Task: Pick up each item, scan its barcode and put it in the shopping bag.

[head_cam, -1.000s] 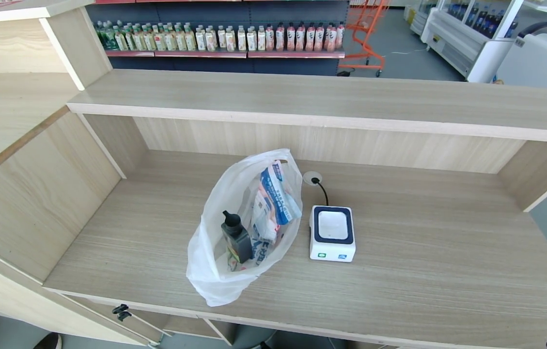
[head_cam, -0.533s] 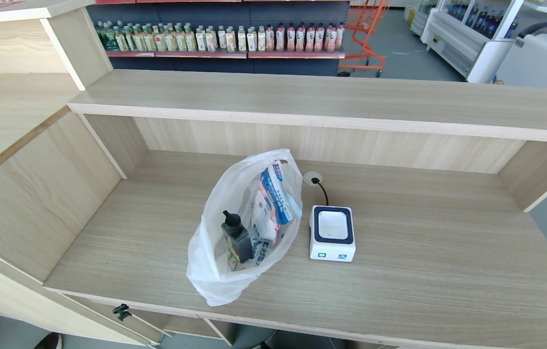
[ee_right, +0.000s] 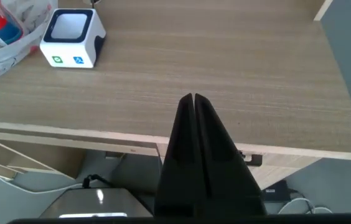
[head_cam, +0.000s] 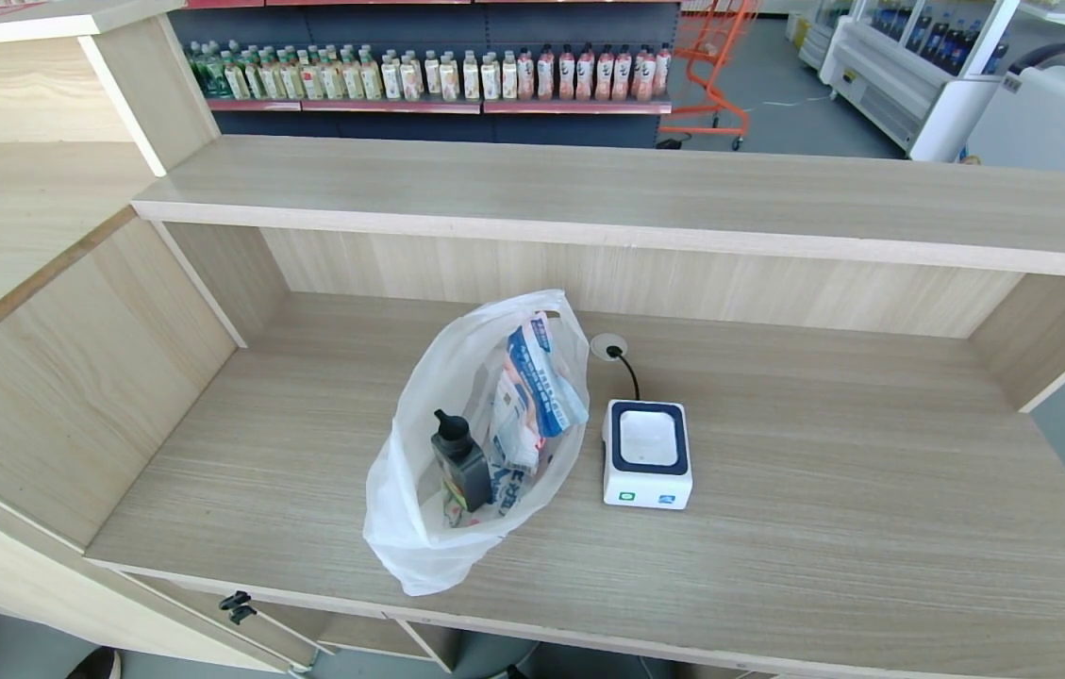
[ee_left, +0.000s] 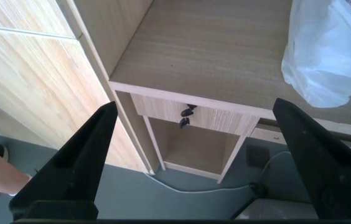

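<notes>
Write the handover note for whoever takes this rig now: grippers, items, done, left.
Left gripper: open, empty, out in front of the counter.
Right gripper: shut, empty, near the counter's front edge.
Shopping bag stands on the counter beside the scanner; dark bottle and blue-white packet are inside it.
Done: both bagged.
Left: probably only a final check.
</notes>
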Available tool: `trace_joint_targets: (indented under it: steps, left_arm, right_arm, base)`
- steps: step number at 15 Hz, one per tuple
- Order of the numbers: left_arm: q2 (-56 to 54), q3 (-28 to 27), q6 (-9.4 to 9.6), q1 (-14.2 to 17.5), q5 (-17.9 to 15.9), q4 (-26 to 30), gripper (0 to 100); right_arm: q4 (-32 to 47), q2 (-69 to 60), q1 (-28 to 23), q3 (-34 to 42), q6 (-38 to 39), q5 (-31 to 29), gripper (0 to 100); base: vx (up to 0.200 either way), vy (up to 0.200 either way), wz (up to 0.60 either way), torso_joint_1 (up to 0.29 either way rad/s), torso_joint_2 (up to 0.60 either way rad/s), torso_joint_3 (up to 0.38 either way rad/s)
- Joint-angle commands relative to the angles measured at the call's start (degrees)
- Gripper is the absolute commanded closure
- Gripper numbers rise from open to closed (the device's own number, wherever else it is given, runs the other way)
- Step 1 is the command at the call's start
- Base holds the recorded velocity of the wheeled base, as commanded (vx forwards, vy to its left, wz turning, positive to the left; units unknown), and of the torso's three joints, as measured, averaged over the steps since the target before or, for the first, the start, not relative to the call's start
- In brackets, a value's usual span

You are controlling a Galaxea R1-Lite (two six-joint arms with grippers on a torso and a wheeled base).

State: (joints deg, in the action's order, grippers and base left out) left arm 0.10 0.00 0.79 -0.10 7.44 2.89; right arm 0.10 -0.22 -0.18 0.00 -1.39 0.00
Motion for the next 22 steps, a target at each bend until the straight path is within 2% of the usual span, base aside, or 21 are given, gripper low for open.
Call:
trace_joint_targets:
  steps: [1,5,9,22]
  left_arm:
    - [-0.01,0.00,0.00,0.01,0.03,0.01,0]
    - [-0.01,0.00,0.17,0.01,0.03,0.01,0]
    - [-0.01,0.00,0.09,0.01,0.03,0.01,0]
    - [-0.01,0.00,0.00,0.01,0.03,0.01,0]
  right_arm:
    - [-0.01,0.22,0.01,0.00,-0.02,0.00,100]
    - [-0.01,0.22,0.01,0.00,-0.02,0.00,100]
    - [0.08,0.22,0.01,0.00,-0.02,0.00,100]
    - [-0.01,0.22,0.01,0.00,0.16,0.00,100]
  base:
    - [0.000,0.000,0.00,0.000,0.00,0.000]
    - [0.000,0.000,0.00,0.000,0.00,0.000]
    - [0.200,0.000,0.00,0.000,0.00,0.004]
    - [0.000,0.000,0.00,0.000,0.00,0.000]
